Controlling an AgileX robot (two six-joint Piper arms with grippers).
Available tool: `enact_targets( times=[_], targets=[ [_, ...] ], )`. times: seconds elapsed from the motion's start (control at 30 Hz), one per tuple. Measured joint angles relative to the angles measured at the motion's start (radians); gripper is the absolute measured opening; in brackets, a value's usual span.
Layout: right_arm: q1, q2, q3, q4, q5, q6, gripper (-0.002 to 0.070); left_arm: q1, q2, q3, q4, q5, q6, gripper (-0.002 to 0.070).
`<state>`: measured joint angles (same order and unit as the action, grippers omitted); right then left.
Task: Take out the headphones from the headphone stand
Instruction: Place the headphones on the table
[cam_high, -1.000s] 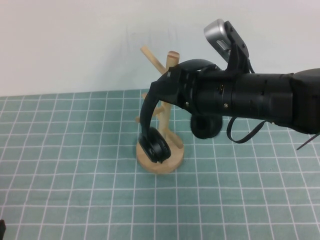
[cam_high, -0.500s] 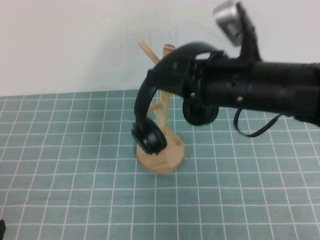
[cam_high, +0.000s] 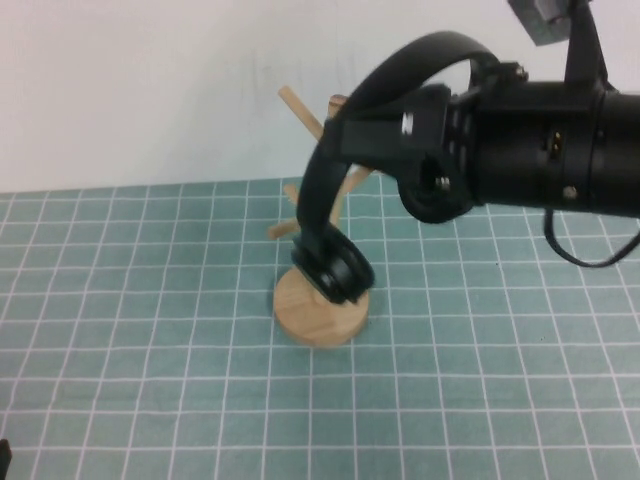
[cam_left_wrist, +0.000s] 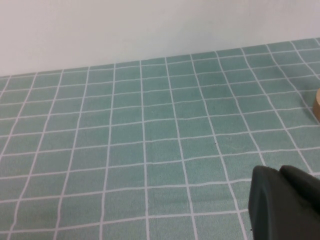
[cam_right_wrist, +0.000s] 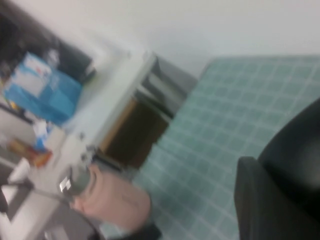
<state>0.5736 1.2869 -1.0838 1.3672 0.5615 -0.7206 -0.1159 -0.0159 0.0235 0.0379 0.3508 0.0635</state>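
Observation:
The black headphones (cam_high: 335, 170) hang from my right gripper (cam_high: 385, 130), which is shut on the headband and reaches in from the right. The headband arcs well above the top of the wooden headphone stand (cam_high: 318, 318). One ear cup (cam_high: 342, 270) dangles in front of the post, just above the round base; the other (cam_high: 435, 190) sits under my wrist. The stand's upper pegs (cam_high: 295, 103) show behind the headband. My left gripper (cam_left_wrist: 277, 172) is shut and empty low over the mat, far to the left of the stand. The right wrist view is blurred, with dark shapes (cam_right_wrist: 280, 195) at its edge.
A green mat with a white grid (cam_high: 150, 350) covers the table, with a white wall behind. The stand's base edge (cam_left_wrist: 316, 106) shows in the left wrist view. The right wrist view looks off the table at shelves and clutter (cam_right_wrist: 45, 90).
My right gripper has risen and moved right with the headphones. The headband has gone from around the stand's top to well above it, and the lower ear cup has swung right.

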Motion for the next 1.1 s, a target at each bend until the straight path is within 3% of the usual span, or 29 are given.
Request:
enact_targets(
  times=[0.43,0.83,1.1],
  targets=[
    [-0.009,-0.005,0.172,-0.25,0.046,0.178,0.006,0.0,0.0,0.0,0.0,0.0,0.0,-0.0006],
    [-0.298,0.0,0.218,-0.761,0.061,0.484,0.006,0.0,0.0,0.0,0.0,0.0,0.0,-0.0006],
    [-0.381,0.16,0.218,-0.756,0.096,0.528,0.006,0.0,0.0,0.0,0.0,0.0,0.0,-0.0006]
  ],
)
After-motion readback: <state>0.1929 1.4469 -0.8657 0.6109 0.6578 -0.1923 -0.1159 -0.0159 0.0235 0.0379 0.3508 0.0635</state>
